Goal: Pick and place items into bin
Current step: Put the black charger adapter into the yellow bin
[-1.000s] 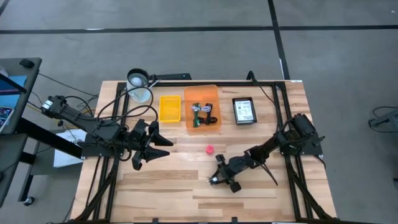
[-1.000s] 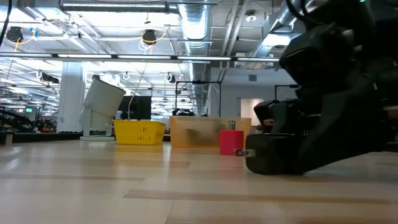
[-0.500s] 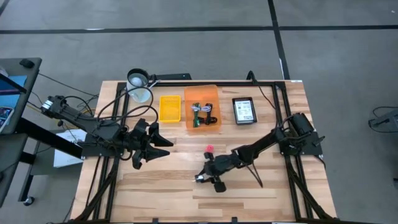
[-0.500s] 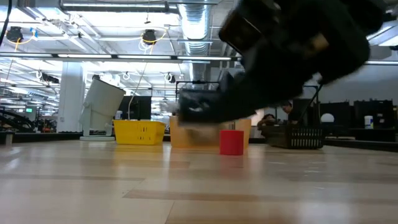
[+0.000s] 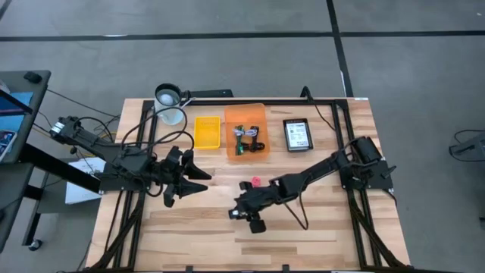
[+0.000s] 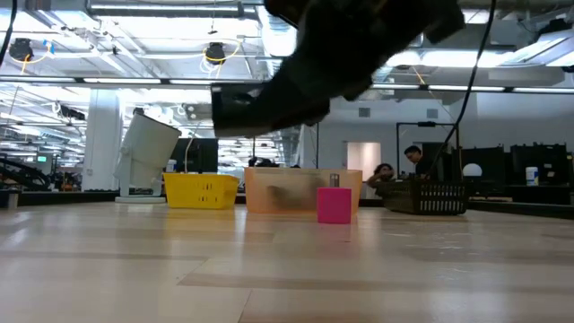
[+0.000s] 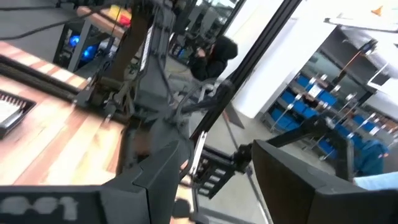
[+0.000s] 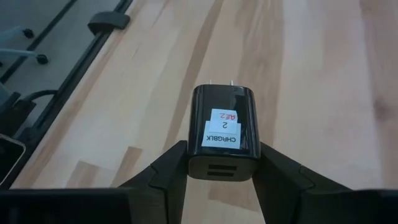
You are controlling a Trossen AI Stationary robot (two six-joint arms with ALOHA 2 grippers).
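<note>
While wooden table (image 5: 197,227) carries all items, right arm reaches across its middle, left arm waits at left side. Orange bin (image 5: 246,117) sits at far centre, green and black cables (image 5: 248,140) inside. Yellow tray (image 5: 207,131) just left of bin; black card device (image 5: 296,135) to its right. Right gripper (image 5: 244,212) raised off table, jaws clamped on black charger (image 8: 222,132), labelled face up. Left gripper (image 5: 189,178) jaws spread, empty. Pink block (image 5: 256,181) upright near right gripper, in front of bin.
</note>
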